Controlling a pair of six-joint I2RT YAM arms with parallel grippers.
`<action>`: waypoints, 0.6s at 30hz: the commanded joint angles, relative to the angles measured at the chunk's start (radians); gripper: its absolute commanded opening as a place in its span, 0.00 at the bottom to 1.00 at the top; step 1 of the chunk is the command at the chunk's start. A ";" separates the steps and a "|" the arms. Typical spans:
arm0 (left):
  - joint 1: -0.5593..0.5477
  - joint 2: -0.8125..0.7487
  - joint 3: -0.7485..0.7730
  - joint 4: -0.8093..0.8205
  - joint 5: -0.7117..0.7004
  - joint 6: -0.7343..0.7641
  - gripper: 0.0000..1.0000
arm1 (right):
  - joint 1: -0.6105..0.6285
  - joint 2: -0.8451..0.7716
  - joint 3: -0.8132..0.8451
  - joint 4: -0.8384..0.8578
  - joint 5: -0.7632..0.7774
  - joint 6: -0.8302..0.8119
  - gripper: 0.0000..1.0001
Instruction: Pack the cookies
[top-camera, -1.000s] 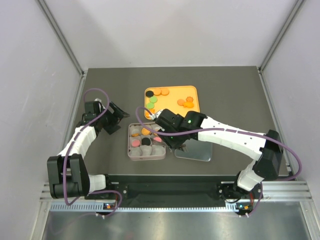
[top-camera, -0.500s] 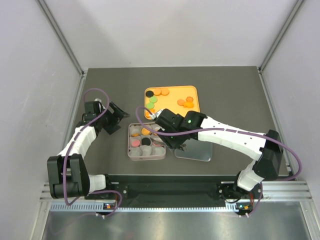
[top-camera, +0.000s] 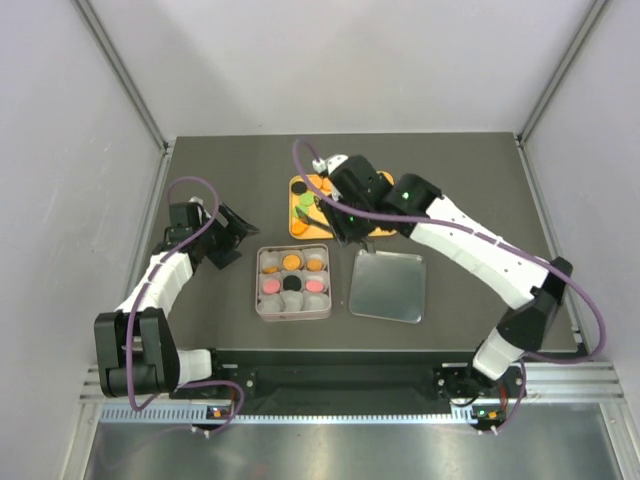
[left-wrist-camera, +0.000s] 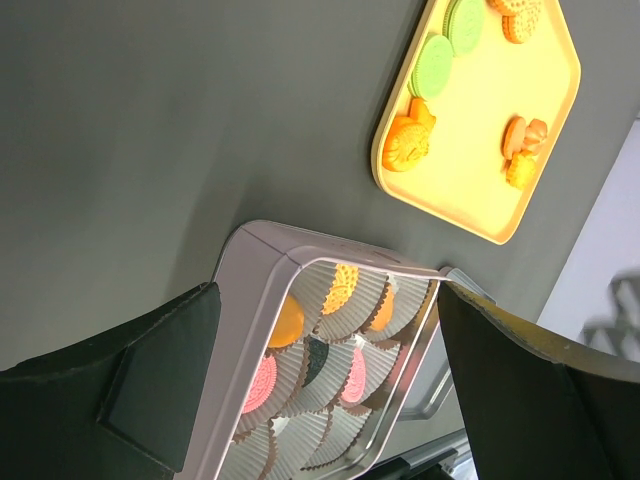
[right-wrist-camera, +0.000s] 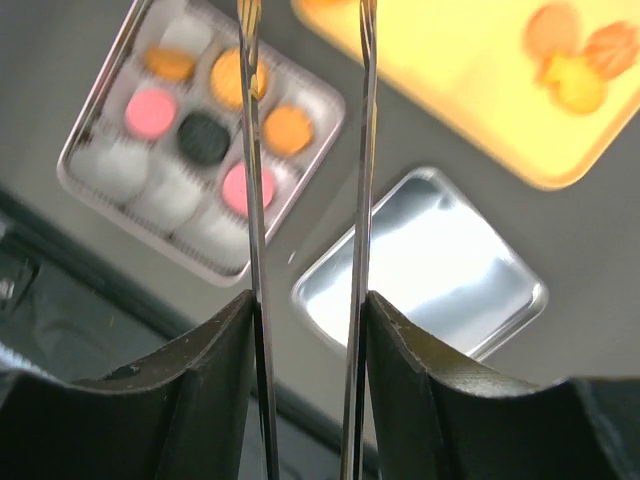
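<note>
Since the earlier frame, the right arm has swung off the tin (top-camera: 293, 316) and back over the tray (left-wrist-camera: 470, 170); the left arm, tin and lid (top-camera: 387, 285) have not shifted. Right hand (right-wrist-camera: 308, 40): the two thin fingers stand parallel and partly apart, with nothing between them. Left hand (top-camera: 232, 240): fingers spread wide, empty, over the worktop (top-camera: 200, 170) beside the tin and not touching it. Location of the cookies (left-wrist-camera: 433, 66): one group lies loose on the tray, green and orange ones near its left end and a small orange cluster farther along. The rest sit in the tin, an orange row at the far side and a pink, black, pink row in the middle. The near row of paper cups (right-wrist-camera: 170, 195) shows white only. The step in hand is judged to be the next pick from the tray. Handling: each cookie is a small, thin disc, judged light and stiff, possibly brittle at the rim, and likely to slide on the smooth tray. Take hold across the diameter, one finger on each edge, with light pressure. Prefer a cookie lying apart from its neighbours; those that touch or overlap may shift or lift together.
</note>
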 joint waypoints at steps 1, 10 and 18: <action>0.006 0.005 0.001 0.042 0.019 -0.002 0.94 | -0.078 0.131 0.089 0.080 -0.006 -0.047 0.45; 0.006 0.002 0.008 0.035 0.012 0.003 0.94 | -0.126 0.437 0.353 0.089 -0.022 -0.079 0.45; 0.004 0.004 0.008 0.036 0.013 0.001 0.94 | -0.127 0.487 0.354 0.094 -0.005 -0.079 0.47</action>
